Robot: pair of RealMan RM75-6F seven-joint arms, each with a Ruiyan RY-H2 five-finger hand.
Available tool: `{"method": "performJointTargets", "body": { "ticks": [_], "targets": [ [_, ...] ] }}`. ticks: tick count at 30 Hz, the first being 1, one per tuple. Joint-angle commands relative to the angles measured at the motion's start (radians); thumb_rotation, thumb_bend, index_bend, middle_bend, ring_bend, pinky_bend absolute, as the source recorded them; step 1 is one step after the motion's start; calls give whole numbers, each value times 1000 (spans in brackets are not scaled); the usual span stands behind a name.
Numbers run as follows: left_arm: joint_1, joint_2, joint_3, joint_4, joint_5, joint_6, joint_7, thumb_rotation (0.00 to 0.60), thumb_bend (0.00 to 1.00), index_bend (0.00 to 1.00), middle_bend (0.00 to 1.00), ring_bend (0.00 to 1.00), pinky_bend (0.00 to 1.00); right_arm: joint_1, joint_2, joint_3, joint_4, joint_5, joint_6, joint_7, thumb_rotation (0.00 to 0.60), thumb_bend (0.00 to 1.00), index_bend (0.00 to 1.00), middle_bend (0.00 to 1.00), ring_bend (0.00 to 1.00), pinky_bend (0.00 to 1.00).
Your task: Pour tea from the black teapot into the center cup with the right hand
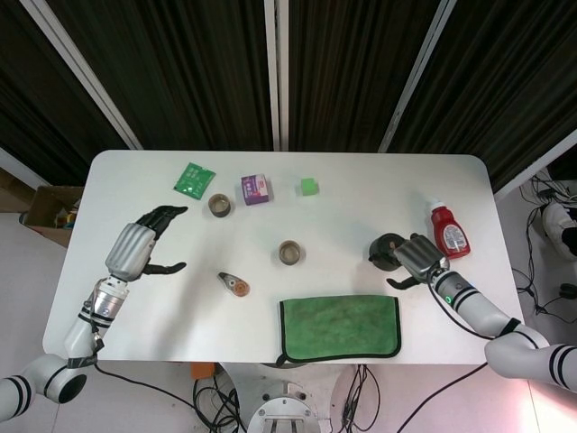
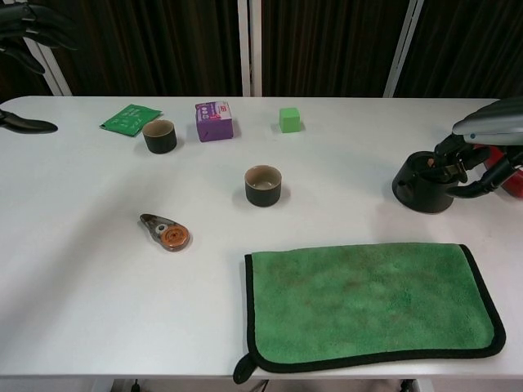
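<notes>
bright even overhead light, soft faint shadows, sharp focus, slight edge distortion

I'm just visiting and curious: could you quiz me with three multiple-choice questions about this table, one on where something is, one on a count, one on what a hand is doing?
1. Where is the green cloth?
A. front edge
B. far edge
C. under the teapot

2. How many cups are there?
A. one
B. two
C. four

3. The left hand is
A. holding a cup
B. open, holding nothing
C. pressing the cloth

Answers: 1 A, it lies nearest the robot. 2 B, center cup and another cup. 3 B, fingers apart above bare table.
</notes>
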State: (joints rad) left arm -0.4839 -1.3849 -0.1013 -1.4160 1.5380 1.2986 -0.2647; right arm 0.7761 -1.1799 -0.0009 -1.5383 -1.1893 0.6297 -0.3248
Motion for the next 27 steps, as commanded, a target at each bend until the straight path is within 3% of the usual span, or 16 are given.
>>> {"method": "performJointTargets", "body": {
  "ticks": [1, 5, 12, 18, 27],
  "targets": [
    [0, -1, 1, 2, 0, -1, -2, 600, 63, 144, 183, 163, 298, 6, -2, -2, 4, 8, -7, -5, 276, 320, 428, 504, 395, 318],
    [1, -1, 3, 6, 0, -2, -4, 600, 63, 144, 184, 163, 299, 17, -6, -2, 7, 20, -17, -5, 275, 320, 456, 549, 436, 313],
    [-1, 1, 3, 8, -1, -5, -10, 600, 64, 155, 183, 163, 301, 37, -4, 6, 7, 32, -39, 17, 275, 316, 504, 621, 498, 193],
    [-4, -1, 3, 13, -2, -11, -15, 600, 63, 160, 184, 163, 303, 58, 8, 19, 8, 52, -87, 76, 275, 311, 557, 740, 607, 192],
    [-3, -3, 5, 23, -4, -14, -26, 600, 63, 160, 184, 163, 303, 60, 0, 26, 35, 50, -108, 151, 277, 300, 606, 787, 646, 191]
  ]
}}
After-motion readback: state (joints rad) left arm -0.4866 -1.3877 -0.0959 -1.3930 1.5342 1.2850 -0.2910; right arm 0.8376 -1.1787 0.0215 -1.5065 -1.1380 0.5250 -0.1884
